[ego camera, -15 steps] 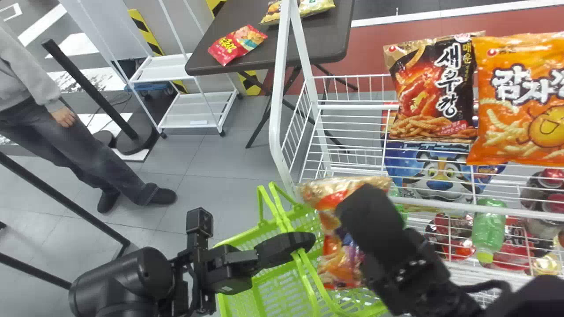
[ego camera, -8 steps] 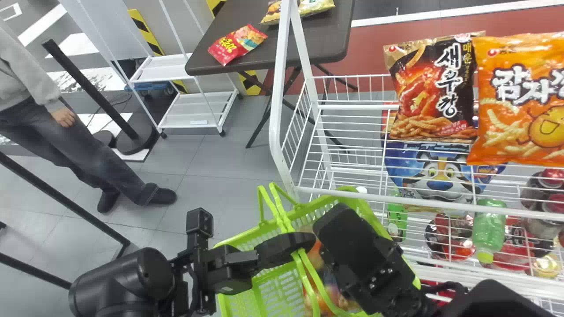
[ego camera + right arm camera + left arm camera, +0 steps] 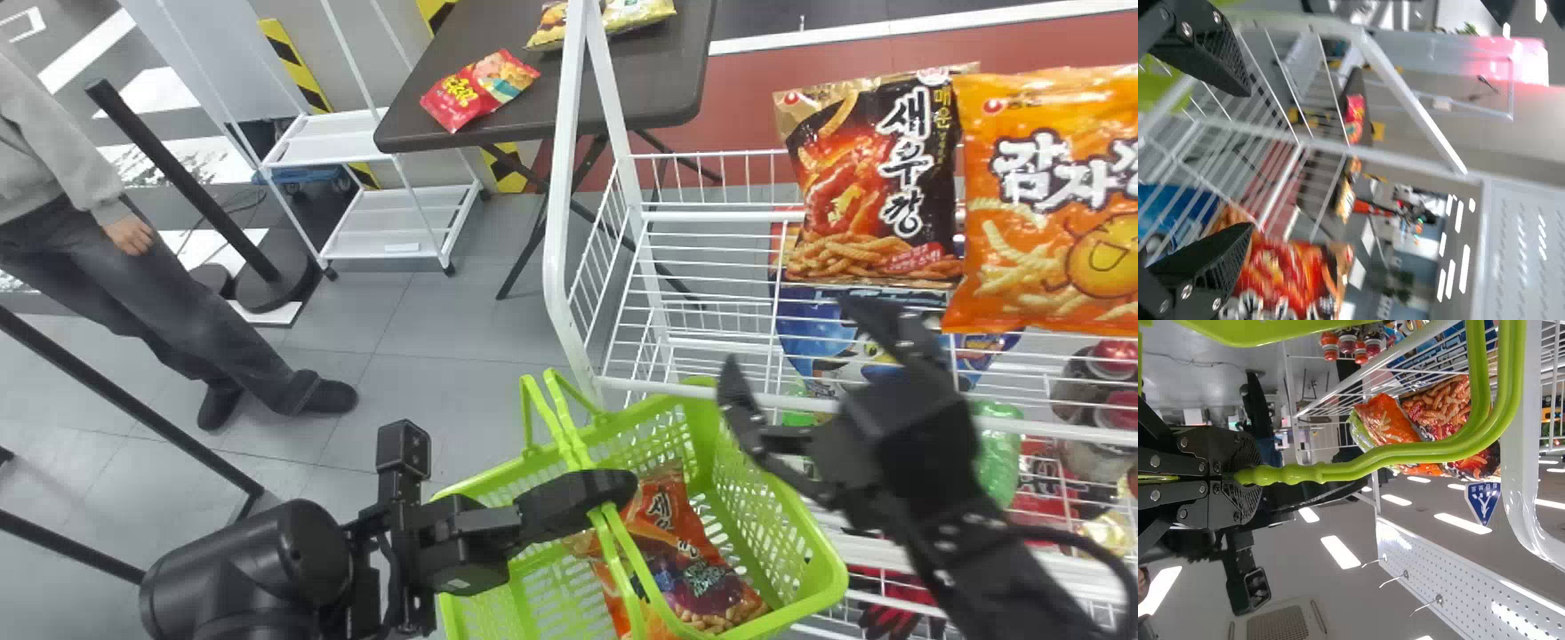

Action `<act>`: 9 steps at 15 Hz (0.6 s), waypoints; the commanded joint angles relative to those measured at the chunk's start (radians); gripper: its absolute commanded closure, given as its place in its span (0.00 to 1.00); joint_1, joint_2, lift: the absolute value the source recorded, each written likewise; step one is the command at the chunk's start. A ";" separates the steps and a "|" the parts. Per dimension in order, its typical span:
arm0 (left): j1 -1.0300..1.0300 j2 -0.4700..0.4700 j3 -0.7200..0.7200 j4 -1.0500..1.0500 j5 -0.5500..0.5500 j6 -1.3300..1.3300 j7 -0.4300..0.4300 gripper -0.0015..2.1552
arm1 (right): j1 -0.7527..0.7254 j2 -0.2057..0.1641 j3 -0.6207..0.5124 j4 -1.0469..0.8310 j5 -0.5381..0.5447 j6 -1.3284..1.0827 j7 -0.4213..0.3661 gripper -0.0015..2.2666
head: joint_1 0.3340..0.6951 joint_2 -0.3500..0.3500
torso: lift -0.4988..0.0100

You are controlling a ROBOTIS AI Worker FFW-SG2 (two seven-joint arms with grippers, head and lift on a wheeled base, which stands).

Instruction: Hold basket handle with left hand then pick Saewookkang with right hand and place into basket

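Two grippers inspected. Head view: L gripper (image 3: 613, 489) over the green basket (image 3: 827, 569); Saewookkang (image 3: 689, 569) lies inside, partly beneath the handles. Basket interior incl. slotted walls confirmed there. L wrist view: fingers closed tight round the paired handles (image 3: 1338, 471), plus a pegboard (image 3: 1471, 587) w/ hooks beyond. Head view: R gripper (image 3: 789, 336) just outside basket rim, in front of the wire rack (image 3: 711, 215), fingers wide apart, nil held. R wrist view: same wide gap, rack bars between, red snack bag (image 3: 1288, 273) nr. one finger.
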 commanded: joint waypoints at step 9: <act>0.041 -0.005 0.009 0.001 0.000 0.032 -0.003 1.00 | 0.247 -0.043 -0.384 0.274 -0.244 -0.710 0.038 0.02 | 1.00 0.67 | 0.94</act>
